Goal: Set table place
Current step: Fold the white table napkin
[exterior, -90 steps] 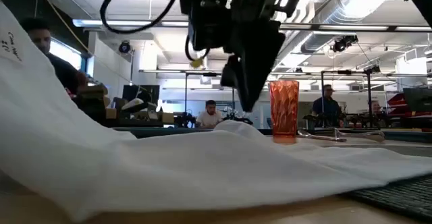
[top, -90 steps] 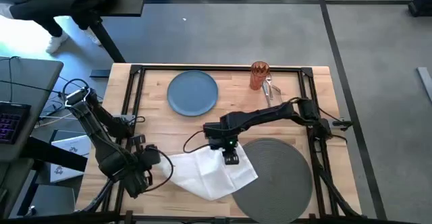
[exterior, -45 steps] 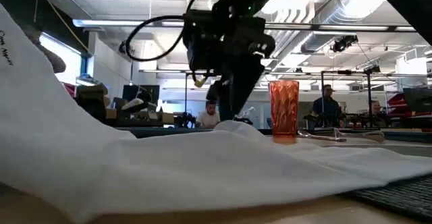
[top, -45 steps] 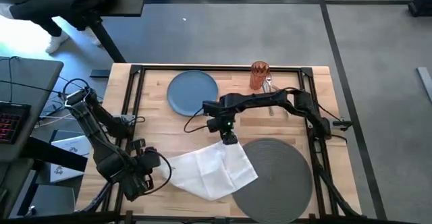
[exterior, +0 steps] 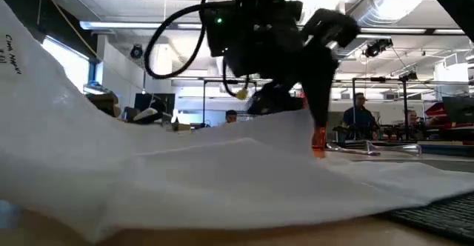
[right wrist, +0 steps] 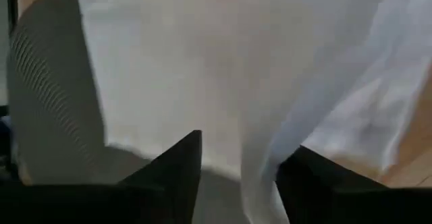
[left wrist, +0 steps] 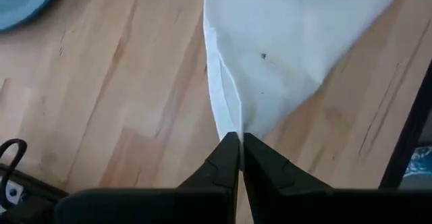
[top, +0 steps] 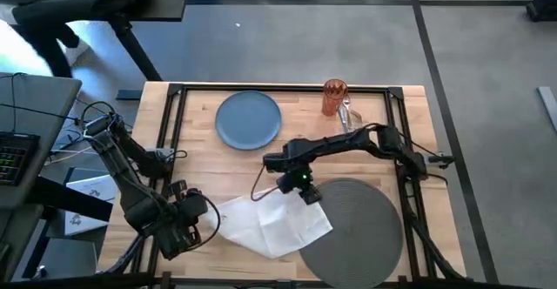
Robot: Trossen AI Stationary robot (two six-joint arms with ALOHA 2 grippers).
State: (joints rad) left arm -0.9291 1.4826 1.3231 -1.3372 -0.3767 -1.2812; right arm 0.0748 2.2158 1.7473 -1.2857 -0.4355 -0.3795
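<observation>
Between the closed fingers of the left gripper: one corner of the white napkin, pinched tight, no gap visible between the two dark tips in the left wrist view. Beyond those tips: napkin fanned out wide over bare butcher-block table, folded seam running back toward the pinch point. Off to one side of the fingers, at the frame's edge: a sliver of the blue plate.

At the opposite end of the napkin: right gripper, fingers parted, one fingertip over the mat side and the other over the cloth, a raised fold of napkin lying in the gap between them. Not closed on the fold; contact with the cloth cannot be confirmed. In the low view: same gripper set low at the napkin's humped ridge.

Just beside the right fingers, on the side away from the left gripper: round dark grey mat, napkin edge overlapping its rim. Well beyond the right fingers, toward the far rail: blue plate lying flat and bare; orange tumbler upright near the far edge; silver cutlery just beside the tumbler, individual pieces not distinguishable. In the low view: tumbler mostly hidden behind the right gripper, cutlery lying flat beside it.

Napkin position overall: between the two grippers, near the table's front edge, crumpled rather than flat.
</observation>
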